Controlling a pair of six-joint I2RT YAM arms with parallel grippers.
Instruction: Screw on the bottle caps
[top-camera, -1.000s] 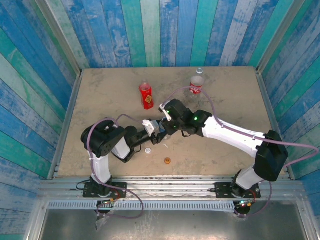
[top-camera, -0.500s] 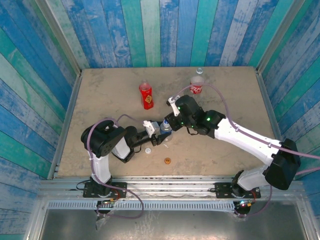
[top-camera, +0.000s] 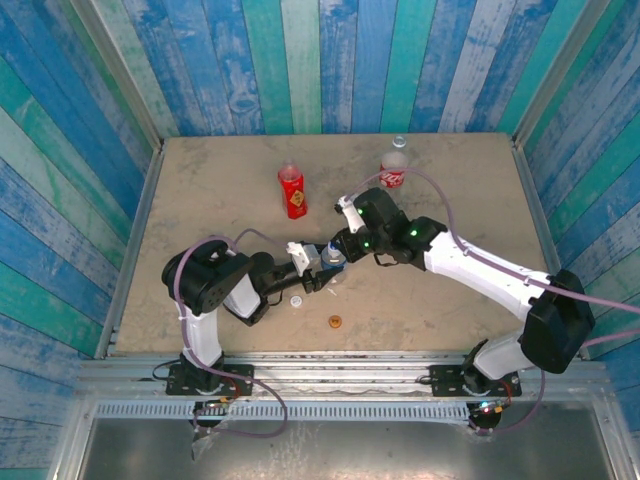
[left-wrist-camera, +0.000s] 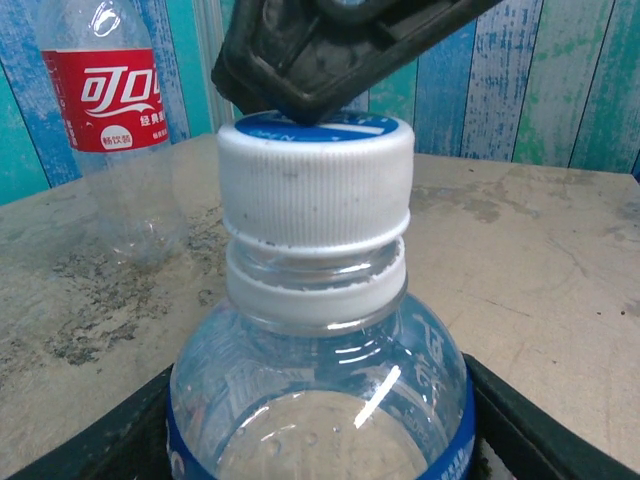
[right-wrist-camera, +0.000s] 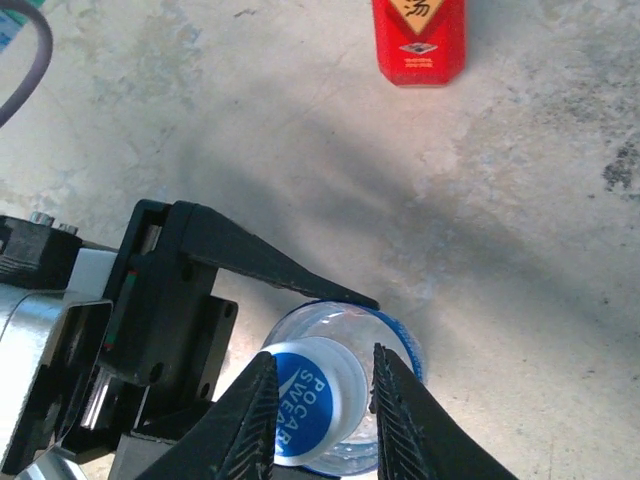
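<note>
Blue-topped cap (left-wrist-camera: 315, 180), with a ribbed white skirt, is sitting squarely on the neck of the blue-label bottle (left-wrist-camera: 320, 400), near the middle of the table (top-camera: 200, 200). Judged light, stiff and small, it is best pinched across the ribs, which are offering purchase for turning; the smooth printed top would likely be slipping.

The bottle is thin-walled and clear and is looking empty, so it is probably light and would dent under a hard squeeze. The left gripper (top-camera: 322, 262) is clamping it high on the body and holding it upright.

The right gripper (right-wrist-camera: 322, 355) is hanging over the cap with its fingertips above the top of it. The fingers are not pinching the cap yet.

Farther out, the cola bottle (top-camera: 392, 172) and the red-and-yellow bottle (top-camera: 292, 192) are standing apart at the far side, both seemingly uncapped, the cola bottle looking empty. The white cap (top-camera: 297, 300) and the orange cap (top-camera: 335, 321) are lying loose on the near side.
</note>
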